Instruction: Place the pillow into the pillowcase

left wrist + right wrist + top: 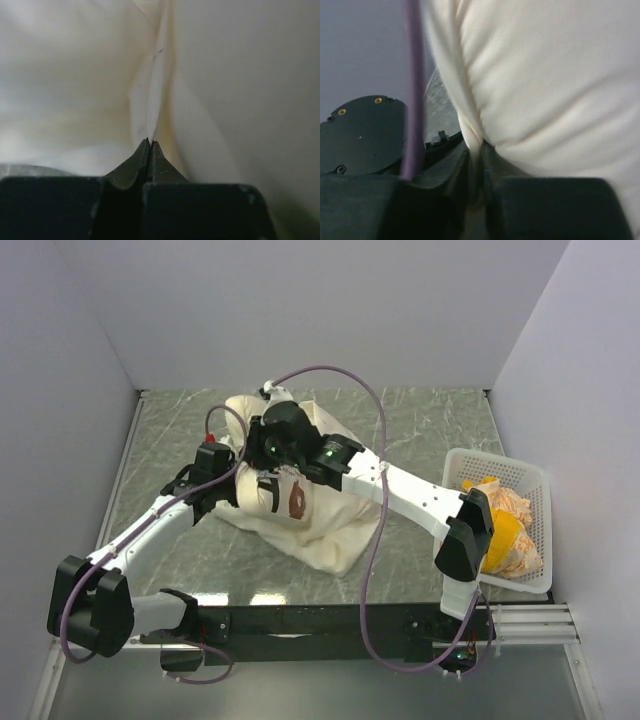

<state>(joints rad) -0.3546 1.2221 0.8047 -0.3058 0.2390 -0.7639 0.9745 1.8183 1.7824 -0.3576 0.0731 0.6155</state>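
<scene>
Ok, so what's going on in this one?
The robot is getting the pillow into the pillowcase. The left gripper is pinched shut on a fold of the case. The right gripper has a cloth fold between its fingers too, seemingly the same case. The pillow's printed face is showing, so it isn't fully inside yet.

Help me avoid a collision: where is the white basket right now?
In the top view, the white basket sits at the right edge of the table, next to the elbow of the right arm, well right of the pillow.
</scene>
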